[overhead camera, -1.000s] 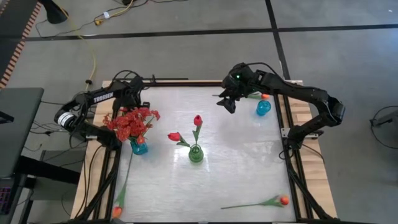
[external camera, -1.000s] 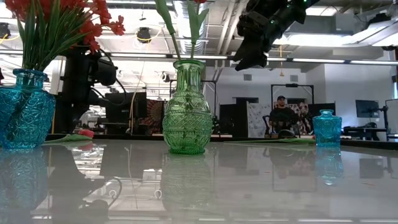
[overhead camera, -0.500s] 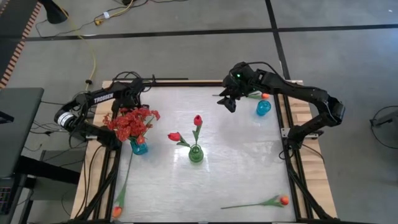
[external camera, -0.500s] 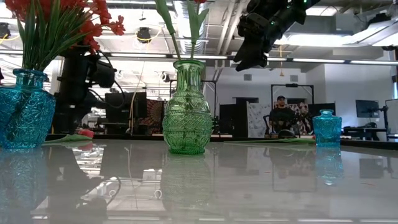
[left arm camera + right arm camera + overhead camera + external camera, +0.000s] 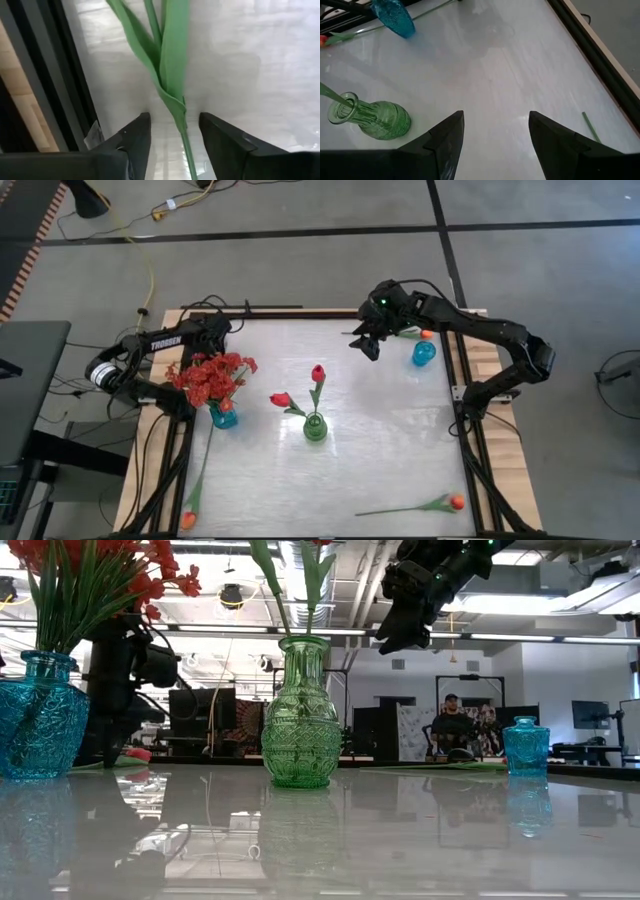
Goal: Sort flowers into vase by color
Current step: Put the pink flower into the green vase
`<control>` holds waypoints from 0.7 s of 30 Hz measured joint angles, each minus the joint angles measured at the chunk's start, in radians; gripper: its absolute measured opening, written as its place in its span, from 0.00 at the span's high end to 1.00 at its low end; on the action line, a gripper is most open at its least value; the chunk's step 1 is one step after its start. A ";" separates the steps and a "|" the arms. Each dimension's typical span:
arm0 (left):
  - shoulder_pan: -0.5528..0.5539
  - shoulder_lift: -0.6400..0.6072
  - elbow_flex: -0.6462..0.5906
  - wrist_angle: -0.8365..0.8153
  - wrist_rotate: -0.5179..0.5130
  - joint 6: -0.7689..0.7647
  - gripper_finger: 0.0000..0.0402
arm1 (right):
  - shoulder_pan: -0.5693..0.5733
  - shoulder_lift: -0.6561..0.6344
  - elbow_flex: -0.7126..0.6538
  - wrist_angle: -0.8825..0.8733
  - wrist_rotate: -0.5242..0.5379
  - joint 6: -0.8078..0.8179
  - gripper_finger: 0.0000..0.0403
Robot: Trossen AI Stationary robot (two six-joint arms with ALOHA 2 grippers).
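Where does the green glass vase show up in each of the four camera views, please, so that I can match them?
High view: the green vase stands near the table's middle, holding two red tulips.
Low view: it is centre frame.
Left wrist view: not in it; only a green stem and leaf lying between the jaws.
Right wrist view: lower left.
Shared landmark: the blue vase with the red bouquet, also in the low view and the right wrist view.

The green vase (image 5: 301,712) and blue vase (image 5: 38,720) look like embossed, shiny glass; the white table top (image 5: 400,840) is smooth, mirror-glossy, its border bare wood (image 5: 498,440).
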 joint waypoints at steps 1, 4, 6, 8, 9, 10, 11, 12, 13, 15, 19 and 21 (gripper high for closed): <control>0.000 0.000 0.000 0.002 0.003 0.006 0.62 | 0.000 0.000 0.000 0.000 0.000 0.004 0.38; 0.000 0.000 0.000 0.003 0.015 0.028 0.71 | 0.000 0.000 0.000 0.000 0.000 0.007 0.38; 0.000 0.001 0.000 0.006 0.021 0.038 0.78 | 0.000 0.000 0.000 0.000 0.000 0.007 0.38; 0.000 0.001 0.000 0.011 0.021 0.038 0.87 | 0.000 0.000 0.000 0.000 0.000 0.007 0.38; 0.000 0.001 0.000 0.013 0.021 0.038 0.91 | 0.000 0.000 0.000 0.000 0.000 0.007 0.38; 0.000 0.001 0.001 0.014 0.021 0.041 0.95 | 0.000 0.000 0.000 0.000 0.000 0.007 0.38; 0.000 -0.001 0.005 0.013 0.020 0.047 0.97 | 0.000 0.000 0.000 0.000 0.000 0.007 0.38; 0.000 -0.004 0.012 0.010 0.021 0.055 0.98 | 0.000 0.000 0.000 0.000 0.000 0.007 0.38; 0.000 -0.007 0.021 0.009 0.022 0.060 0.98 | 0.000 0.000 0.000 0.000 0.000 0.007 0.38; 0.000 -0.028 0.055 0.040 0.029 0.061 0.98 | 0.000 0.000 0.000 0.000 0.000 0.007 0.38; 0.005 -0.095 0.109 0.080 0.067 0.055 0.99 | -0.002 0.000 0.000 0.001 0.000 0.008 0.38; 0.005 -0.142 0.133 0.118 0.084 0.065 0.99 | -0.005 0.000 0.000 0.002 0.000 0.010 0.38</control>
